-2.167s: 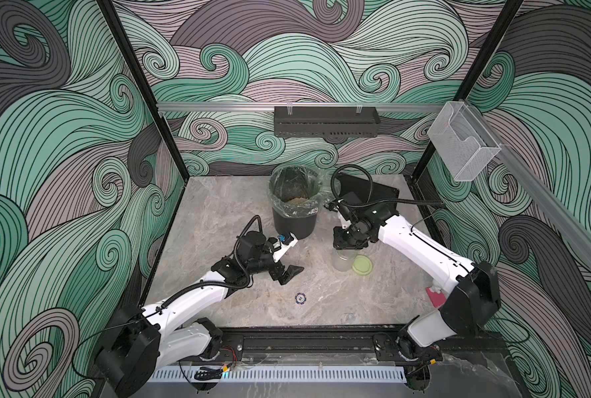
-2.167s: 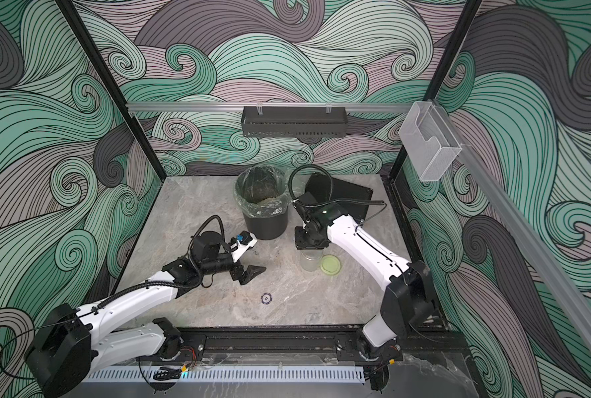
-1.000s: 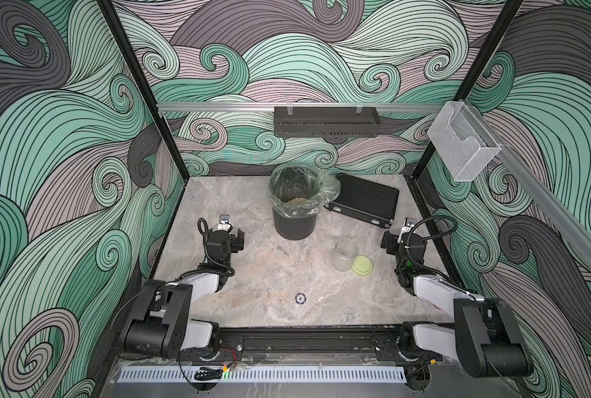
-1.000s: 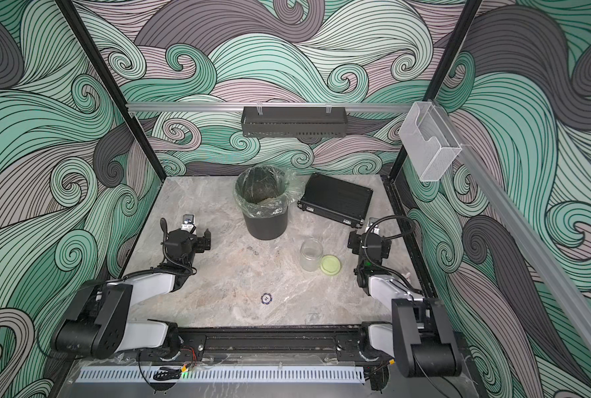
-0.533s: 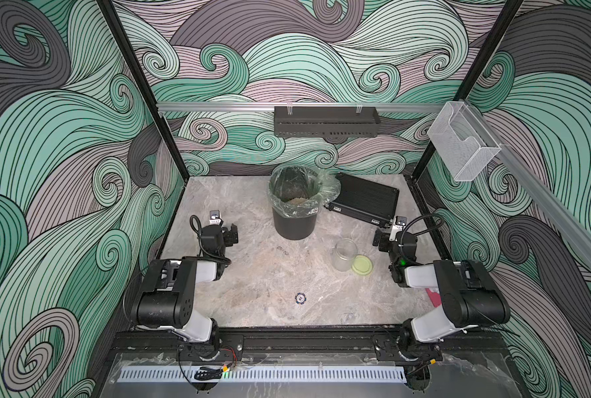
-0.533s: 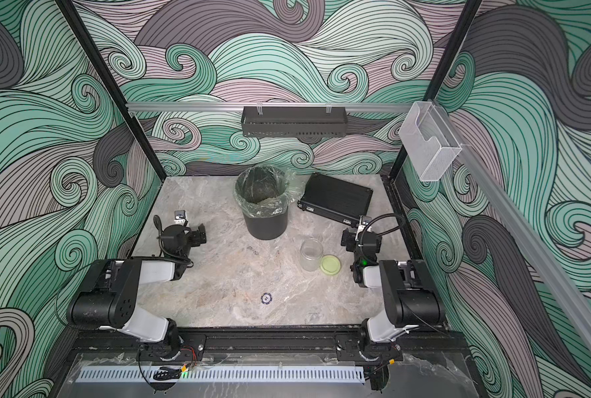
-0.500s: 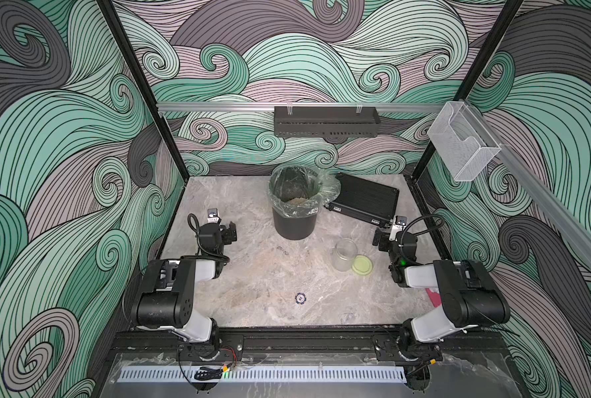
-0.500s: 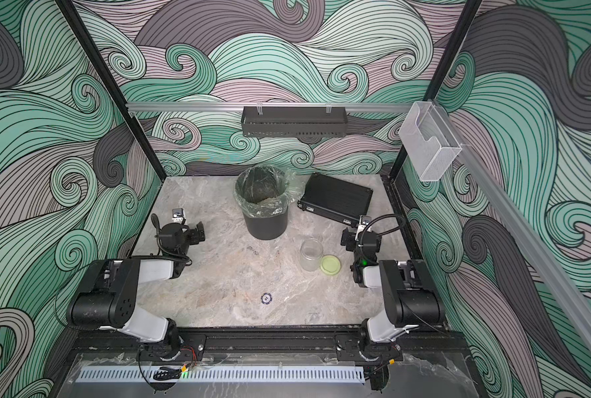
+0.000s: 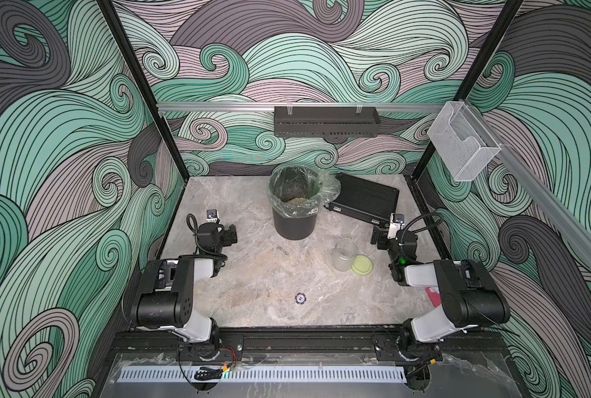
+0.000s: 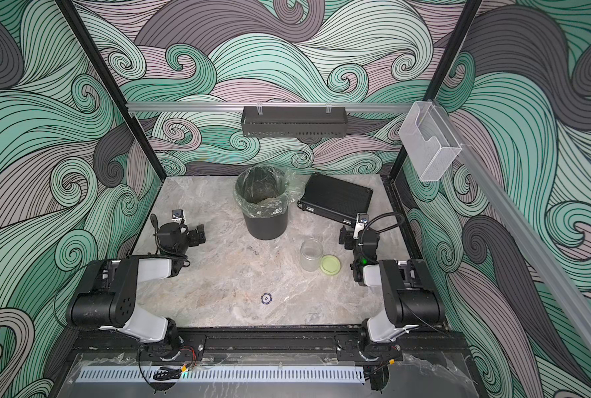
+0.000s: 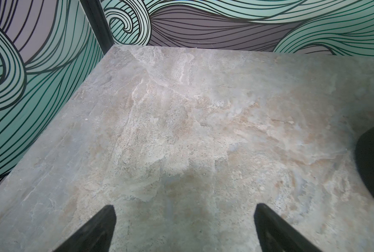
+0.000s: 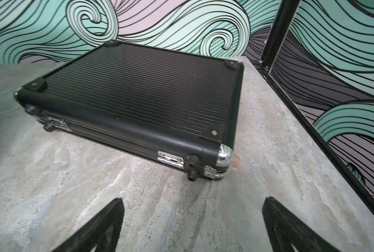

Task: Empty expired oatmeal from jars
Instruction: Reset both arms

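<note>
As both gape wide, left hand point(image 11: 185, 206) and right hand point(image 12: 194, 199) hold nothing.

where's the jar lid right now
In both top views the yellow-green lid lies flat on the robot's right side, right beside the clear jar and nearer the front edge than the black bin.

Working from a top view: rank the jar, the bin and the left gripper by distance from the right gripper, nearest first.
1. jar: close beside the right gripper, toward the table's middle.
2. bin: back centre of the table.
3. left gripper: far across, on the opposite side.
</note>
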`<act>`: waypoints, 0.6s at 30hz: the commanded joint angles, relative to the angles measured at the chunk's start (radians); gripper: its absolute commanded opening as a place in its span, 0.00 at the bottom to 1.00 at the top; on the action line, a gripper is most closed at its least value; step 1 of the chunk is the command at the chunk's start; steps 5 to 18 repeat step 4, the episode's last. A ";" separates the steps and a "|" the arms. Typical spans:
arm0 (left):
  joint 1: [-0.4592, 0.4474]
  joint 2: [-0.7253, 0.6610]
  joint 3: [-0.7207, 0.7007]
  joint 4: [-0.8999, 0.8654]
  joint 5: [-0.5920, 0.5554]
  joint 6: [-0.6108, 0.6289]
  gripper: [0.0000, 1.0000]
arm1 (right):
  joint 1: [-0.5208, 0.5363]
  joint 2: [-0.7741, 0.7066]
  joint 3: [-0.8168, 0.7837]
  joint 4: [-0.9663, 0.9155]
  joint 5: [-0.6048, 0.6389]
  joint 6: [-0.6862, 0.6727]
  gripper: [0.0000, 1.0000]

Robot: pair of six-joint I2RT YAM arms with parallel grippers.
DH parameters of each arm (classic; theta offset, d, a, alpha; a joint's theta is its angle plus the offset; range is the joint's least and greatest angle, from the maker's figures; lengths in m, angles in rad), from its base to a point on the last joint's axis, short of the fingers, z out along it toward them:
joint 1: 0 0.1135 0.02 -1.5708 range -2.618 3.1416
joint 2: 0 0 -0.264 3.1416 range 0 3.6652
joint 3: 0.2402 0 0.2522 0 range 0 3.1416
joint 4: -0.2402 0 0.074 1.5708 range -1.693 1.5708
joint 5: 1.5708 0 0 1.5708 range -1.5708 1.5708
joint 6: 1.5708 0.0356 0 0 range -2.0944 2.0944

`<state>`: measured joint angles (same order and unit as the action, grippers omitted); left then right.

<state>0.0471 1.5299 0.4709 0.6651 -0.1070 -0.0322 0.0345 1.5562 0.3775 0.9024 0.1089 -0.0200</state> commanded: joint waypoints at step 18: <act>0.002 -0.004 0.003 -0.002 0.009 -0.013 0.99 | 0.011 -0.003 0.003 0.023 -0.054 -0.034 0.99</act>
